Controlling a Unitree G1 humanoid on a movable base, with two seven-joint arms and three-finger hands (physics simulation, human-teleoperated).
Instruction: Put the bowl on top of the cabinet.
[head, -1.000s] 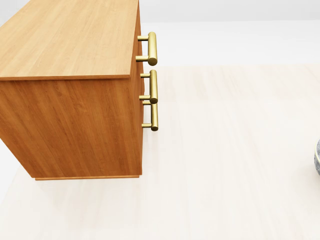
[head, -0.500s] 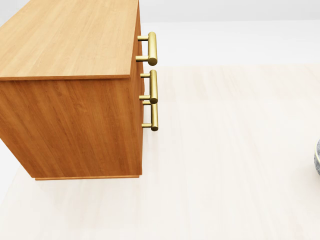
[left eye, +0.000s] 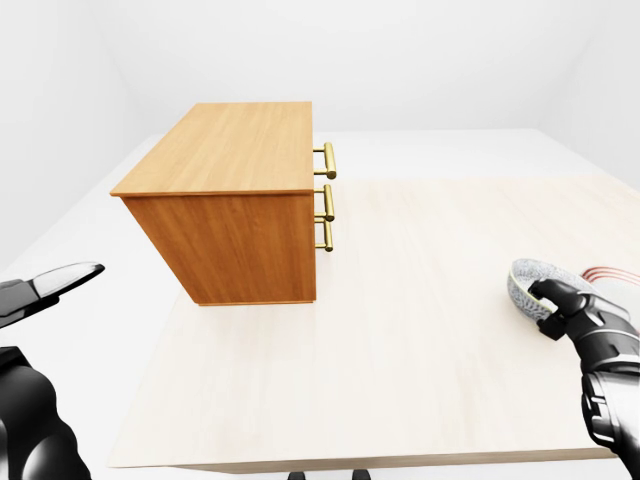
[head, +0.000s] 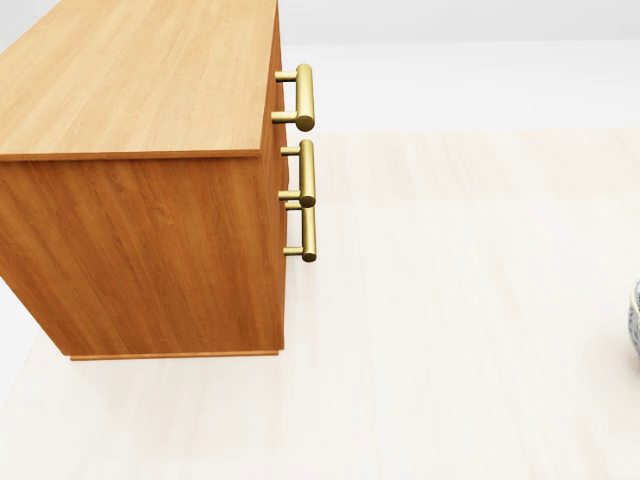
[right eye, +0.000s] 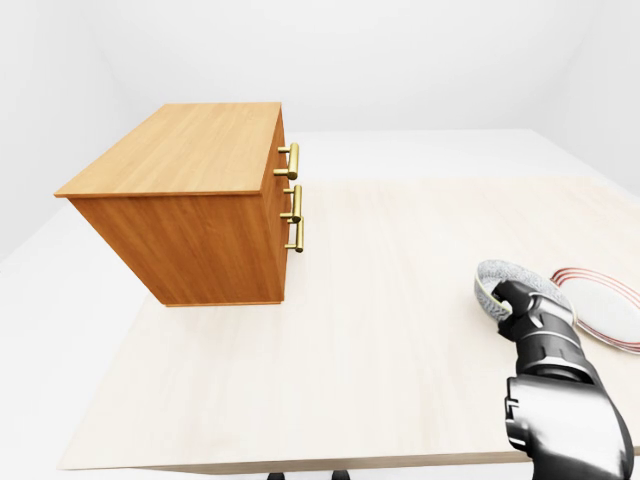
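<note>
Speckled grey ceramic has shifted at the right edge of the head view: the bowl (head: 635, 317) sat a touch higher in the frame a second ago and now shows a thin sliver with blue-on-white patterning, while the cabinet (head: 140, 80) holds exactly the same place — so the camera stayed put and the bowl itself moved. I read that as my grip taking hold and the bowl beginning to tilt or lift, which is the first real step toward carrying it over.

My right hand (right eye: 522, 305) is at the bowl (right eye: 500, 282), black segmented fingers (right eye: 503, 322) hooked over the near rim and pinching it; the bowl sits on the pale table (right eye: 380, 330) at the right of the eye views, well apart from the cabinet, just beside a white plate (right eye: 605, 305) with thin red rings. My left hand (left eye: 50, 285) hangs off the table's left edge, fingers stretched flat, holding nothing.

The bowl is round and shallow, its rim mottled grey. The cabinet is a boxy block of warm orange wood grain with a flat, bare top and three brass bar handles (left eye: 327, 190) stacked down its right face. The table is a bleached, faintly streaked wood, matte.
</note>
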